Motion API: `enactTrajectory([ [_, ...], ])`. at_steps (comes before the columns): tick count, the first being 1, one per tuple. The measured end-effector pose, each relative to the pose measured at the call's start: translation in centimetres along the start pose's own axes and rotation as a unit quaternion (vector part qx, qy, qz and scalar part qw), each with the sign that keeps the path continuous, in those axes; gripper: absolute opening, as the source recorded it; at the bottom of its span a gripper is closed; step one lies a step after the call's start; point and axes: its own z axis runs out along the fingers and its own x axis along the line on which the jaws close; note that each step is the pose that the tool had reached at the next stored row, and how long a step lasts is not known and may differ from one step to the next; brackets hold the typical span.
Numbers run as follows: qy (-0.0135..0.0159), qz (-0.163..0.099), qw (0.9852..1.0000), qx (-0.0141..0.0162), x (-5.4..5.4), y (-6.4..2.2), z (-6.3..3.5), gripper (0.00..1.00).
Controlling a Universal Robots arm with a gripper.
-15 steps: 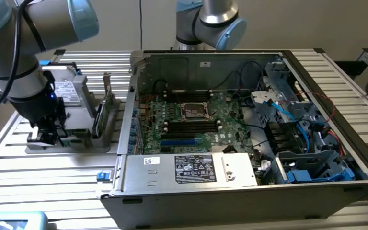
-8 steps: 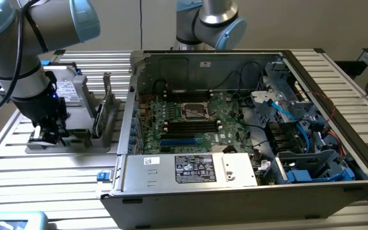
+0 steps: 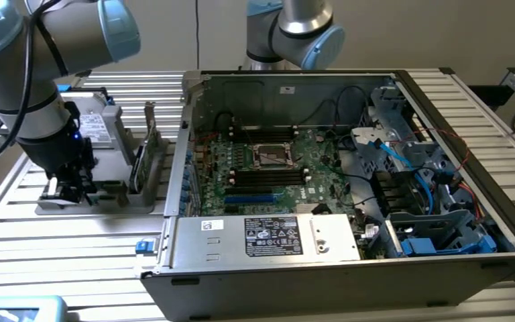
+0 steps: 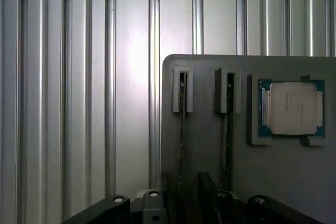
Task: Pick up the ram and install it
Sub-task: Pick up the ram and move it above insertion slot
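Wrist view: the ram (image 4: pixel 181 129) stands on edge in a slot of the grey holder (image 4: pixel 283 182), a thin dark strip running into the gap of the gripper (image 4: pixel 188 178), whose jaws stand spread and empty. A second stick (image 4: pixel 227 129) stands just outside one jaw.

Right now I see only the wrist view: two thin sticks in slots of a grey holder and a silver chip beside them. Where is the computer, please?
Observer: The open computer case lies at the exterior view's right of your grey holder.
Operator: Can you see memory slots inside?
Observer: Yes, long dark memory slots run on the motherboard, on both sides of the processor socket.
Operator: Does anything tall stand near my end effector?
Observer: A taller green card stands in the holder, between the end effector and the case.
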Motion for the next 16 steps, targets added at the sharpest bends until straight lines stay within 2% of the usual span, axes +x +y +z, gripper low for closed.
enactTrajectory([
  [3, 0.0002, 0.0, 1.0, 0.0, 0.0, 0.02, 0.09, 0.34],
  [4, 0.0003, 0.0, 1.0, 0.0, 0.0, 0.02, 0.09, 0.28],
  [5, 0.0003, 0.0, 1.0, 0.0, 0.0, 0.02, 0.09, 0.28],
  [6, 0.0005, 0.0, 1.0, 0.0002, 0.0, 0.02, 0.02, 0.16],
  [7, 0.0004, 0.0, 1.0, 0.0005, 0.0, 0.03, -0.22, 0.16],
  [8, 0.0004, -0.001, 1.0, 0.0007, 0.0, 0.05, -0.63, 0.13],
  [16, 0.0005, -0.006, 1.0, 0.0028, 0.0, 0.16, -4.18, 0.13],
])
